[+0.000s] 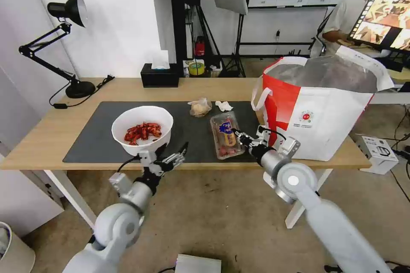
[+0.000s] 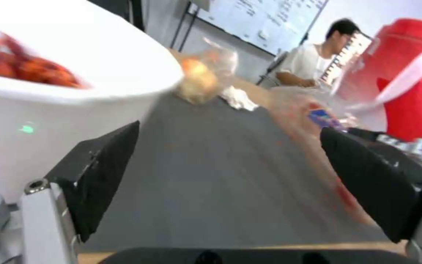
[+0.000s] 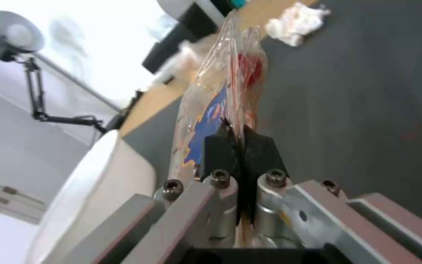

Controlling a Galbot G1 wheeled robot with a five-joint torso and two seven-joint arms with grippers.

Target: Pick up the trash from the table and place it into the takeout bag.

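Right claw (image 1: 239,137): clamped tight on the near right edge of the clear tray (image 1: 225,135); in the right wrist view the black pads (image 3: 240,150) met on the thin plastic rim, with no gap between them.
Clear tray: was held up off the dark mat (image 1: 98,130) between the white bowl (image 1: 142,129) and the takeout bag (image 1: 318,106); its long axis ran from the near edge of the worktop (image 1: 47,128) toward the far side, roughly in line with the right claw's reach.
Takeout bag: stood upright at the right end of the worktop, mouth open and foil lining showing; it lay just to the right of the tray, on the right arm's own side.
Key relation: the bag's rim sat well above the tray, so the tray would likely need lifting higher before going sideways to the right; the right arm was the nearer one for that.
Left claw (image 1: 174,158): spread wide at the near edge of the worktop, just right of the white bowl's base, holding nothing; the left wrist view showed one finger (image 2: 101,172) close against the bowl's wall and open mat between the two.
Other trash: small clear bag (image 1: 200,107) with a beige lump and crumpled tissue (image 1: 223,106) lay farther back on the mat, near each other.
Risk: a pinch on thin rim plastic could flex or slip with the tray's weight hanging from it.
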